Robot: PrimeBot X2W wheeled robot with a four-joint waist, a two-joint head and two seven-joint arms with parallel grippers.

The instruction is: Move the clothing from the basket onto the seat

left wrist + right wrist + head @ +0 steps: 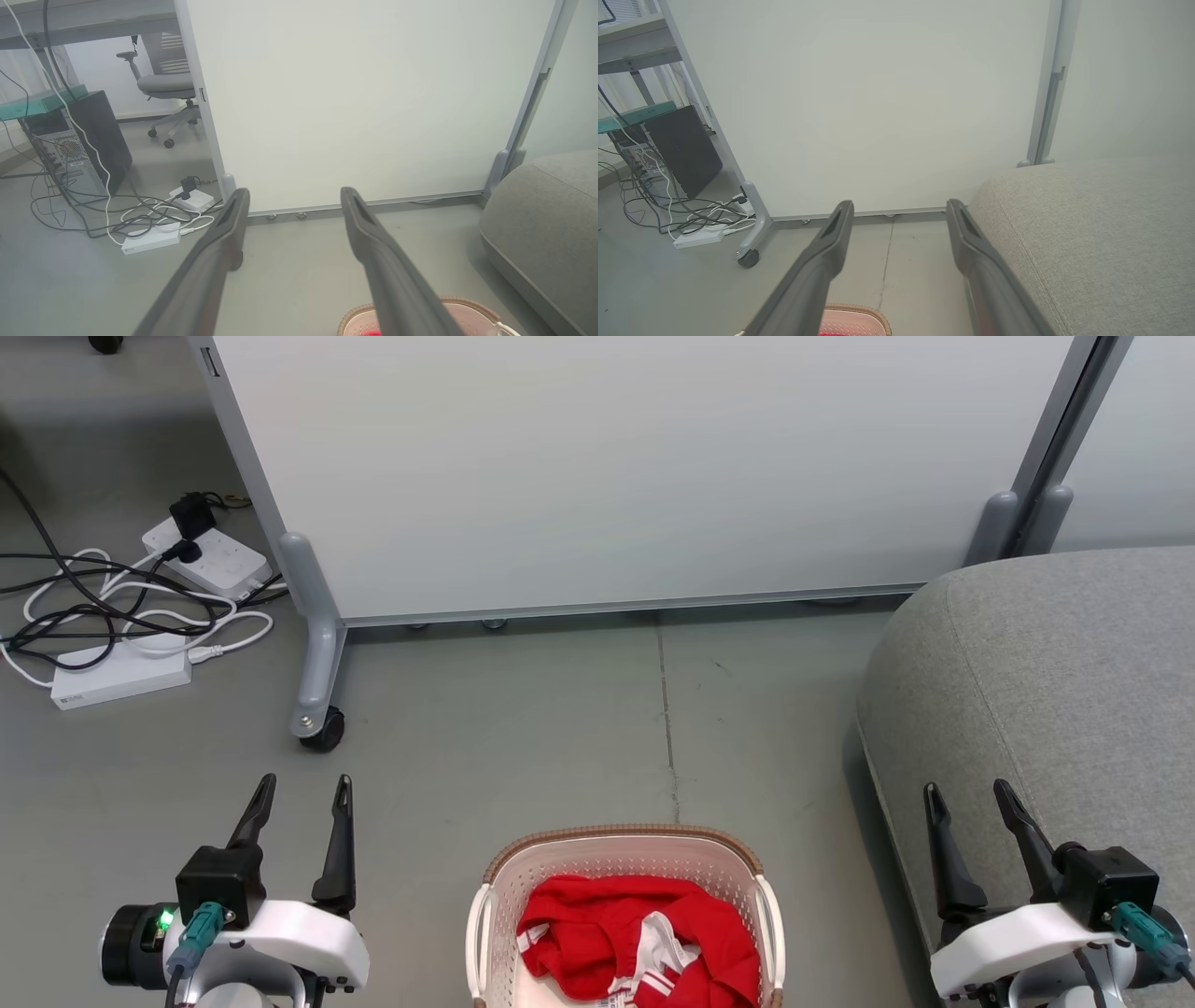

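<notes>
Partition [635,467]: white panel on castor feet, upright across the far side of the floor, behind everything else.
Seat [1055,691]: grey cushion on the right, rounded corner toward the middle, top bare; apart from the basket, with a strip of floor between.
Basket [624,845]: on the floor, low and central in the head view, between the two arms; near part cut off by the bottom edge.
Clothing [579,933]: red heap with white trim, bunched inside the basket, none over the rim; no clear long axis, spread a little more side to side.
Left gripper [306,782]: wide open, empty, fingers pointing away from the robot; left of the basket and clear of it. Clothing lies to its right and back toward the robot.
Right gripper [966,790]: wide open, empty, beside the seat's edge. Clothing lies to its left and back.
Nearer arm: little to choose, the left perhaps a shade closer to the basket; the right, next to the seat, probably better placed for the drop.
Power strips [121,672]: far left among tangled cables, well away from the work.
</notes>
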